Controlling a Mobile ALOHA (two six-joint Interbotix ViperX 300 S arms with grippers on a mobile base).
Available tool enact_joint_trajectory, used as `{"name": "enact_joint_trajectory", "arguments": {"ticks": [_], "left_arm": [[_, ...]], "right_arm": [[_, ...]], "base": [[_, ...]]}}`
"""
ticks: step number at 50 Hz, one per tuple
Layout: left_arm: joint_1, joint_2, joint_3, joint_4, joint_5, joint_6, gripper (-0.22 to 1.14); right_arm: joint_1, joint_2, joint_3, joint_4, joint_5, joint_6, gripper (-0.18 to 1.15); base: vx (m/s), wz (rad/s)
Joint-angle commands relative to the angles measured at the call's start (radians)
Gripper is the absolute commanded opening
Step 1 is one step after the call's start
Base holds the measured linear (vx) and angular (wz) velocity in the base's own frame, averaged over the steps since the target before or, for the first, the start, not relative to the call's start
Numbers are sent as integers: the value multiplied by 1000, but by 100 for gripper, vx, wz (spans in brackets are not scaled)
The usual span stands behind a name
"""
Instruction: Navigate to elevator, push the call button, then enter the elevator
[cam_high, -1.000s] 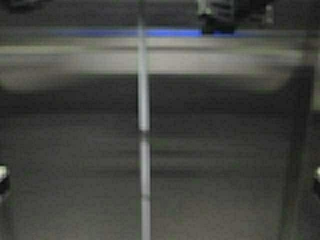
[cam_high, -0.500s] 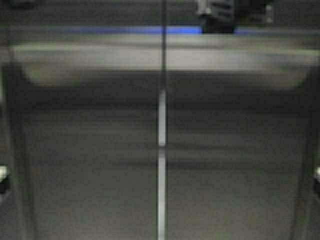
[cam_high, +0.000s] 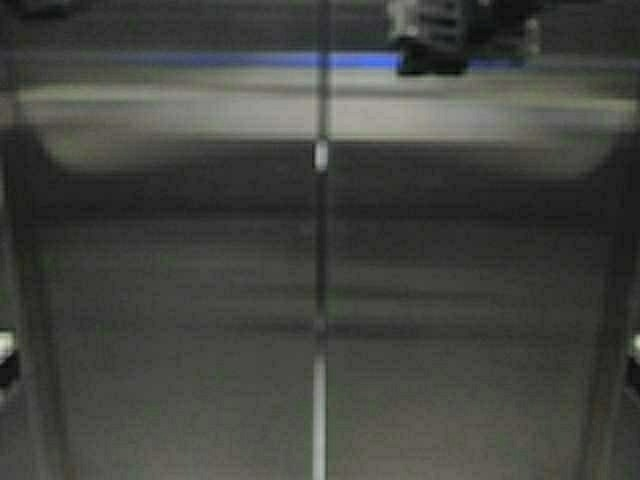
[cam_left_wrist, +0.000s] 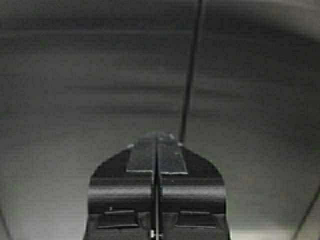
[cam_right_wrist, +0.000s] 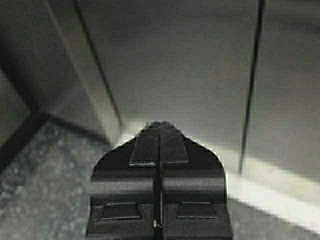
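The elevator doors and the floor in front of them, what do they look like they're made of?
The elevator doors look like brushed steel: grey, with soft horizontal streaks of reflected light and a thin dark seam between the two panels. The floor, seen in the right wrist view, looks like speckled stone or terrazzo, though that is less certain.

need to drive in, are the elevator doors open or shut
Shut: the elevator doors meet at a thin centre seam, no interior showing.

Brushed steel and matt black plastic

The elevator (cam_high: 180, 300) doors look like brushed, dully reflective steel; both grippers' jaws are matt black with ribbed pads; the floor (cam_right_wrist: 45, 185) is speckled stone.
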Motion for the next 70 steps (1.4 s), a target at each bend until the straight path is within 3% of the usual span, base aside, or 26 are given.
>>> {"name": "enact_joint_trajectory", "arguments": {"ticks": [1, 70], "left_arm": [[-2, -8, -17, 2, -8, -6, 2], [-2, -8, -15, 3, -8, -9, 3]], "right_arm": [[3, -11, -18, 0, -6, 2, 6], [3, -14, -20, 0, -6, 0, 6]], "base": [[2, -1], [1, 0]]}}
